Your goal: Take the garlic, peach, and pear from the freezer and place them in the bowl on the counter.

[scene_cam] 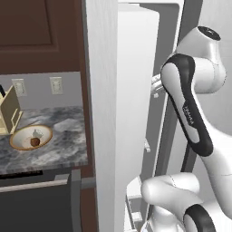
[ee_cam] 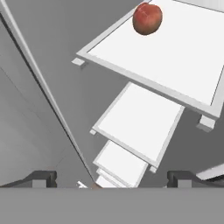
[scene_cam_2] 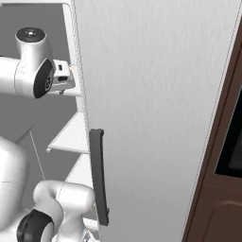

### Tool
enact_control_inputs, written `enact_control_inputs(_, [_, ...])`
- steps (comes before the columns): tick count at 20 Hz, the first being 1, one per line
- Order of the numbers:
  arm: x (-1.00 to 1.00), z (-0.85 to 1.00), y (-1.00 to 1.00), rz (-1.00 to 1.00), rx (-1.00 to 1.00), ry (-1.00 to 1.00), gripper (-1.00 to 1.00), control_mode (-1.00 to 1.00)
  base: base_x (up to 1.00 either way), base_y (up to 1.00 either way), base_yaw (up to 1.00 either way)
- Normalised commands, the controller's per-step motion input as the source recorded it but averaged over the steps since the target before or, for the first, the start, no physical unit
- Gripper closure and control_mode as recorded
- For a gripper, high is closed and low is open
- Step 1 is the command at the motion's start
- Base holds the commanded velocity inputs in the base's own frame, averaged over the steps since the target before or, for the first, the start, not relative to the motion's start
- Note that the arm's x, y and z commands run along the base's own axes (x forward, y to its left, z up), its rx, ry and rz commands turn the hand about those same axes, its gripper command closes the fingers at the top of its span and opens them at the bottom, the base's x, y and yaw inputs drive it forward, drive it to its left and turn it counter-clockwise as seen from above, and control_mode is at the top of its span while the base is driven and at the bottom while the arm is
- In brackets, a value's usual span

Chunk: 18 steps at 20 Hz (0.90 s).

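A round red-orange peach (ee_cam: 147,18) rests on the top white shelf (ee_cam: 183,57) of the freezer, ahead of my gripper (ee_cam: 113,179) and well apart from it. The gripper is open, its two dark fingertips (ee_cam: 41,178) wide apart with nothing between them. On the counter (scene_cam: 63,149) to the left stands the bowl (scene_cam: 18,144), which holds the whitish garlic (scene_cam: 37,133) and a small dark reddish-brown fruit (scene_cam: 35,142). I cannot tell whether that fruit is the pear. My arm (scene_cam: 188,113) reaches into the freezer past its open door (scene_cam: 102,113).
More white shelves (ee_cam: 135,127) step down below the top one. A pale wooden knife block (scene_cam: 9,111) stands behind the bowl. The other refrigerator door (scene_cam_2: 156,108) with a dark handle (scene_cam_2: 99,175) is close on the right. Dark brown cabinets (scene_cam: 41,27) hang above the counter.
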Motion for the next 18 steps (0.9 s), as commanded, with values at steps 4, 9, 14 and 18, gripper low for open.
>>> enact_control_inputs(4, [0.74, 0.00, 0.09, 0.03, 0.00, 0.00, -1.00, -1.00, 0.00, 0.00, 0.00])
enact_control_inputs(9, [0.62, 0.00, 0.16, 0.04, 0.00, 0.00, -1.00, -1.00, 0.00, 0.00, 0.00])
enact_control_inputs(14, [0.52, 0.00, 0.27, 0.09, 0.00, 0.00, -1.00, -1.00, 0.00, 0.00, 0.00])
enact_control_inputs(18, [0.43, 0.00, 0.24, 0.10, 0.00, 0.00, -1.00, -1.00, 0.00, 0.00, 0.00])
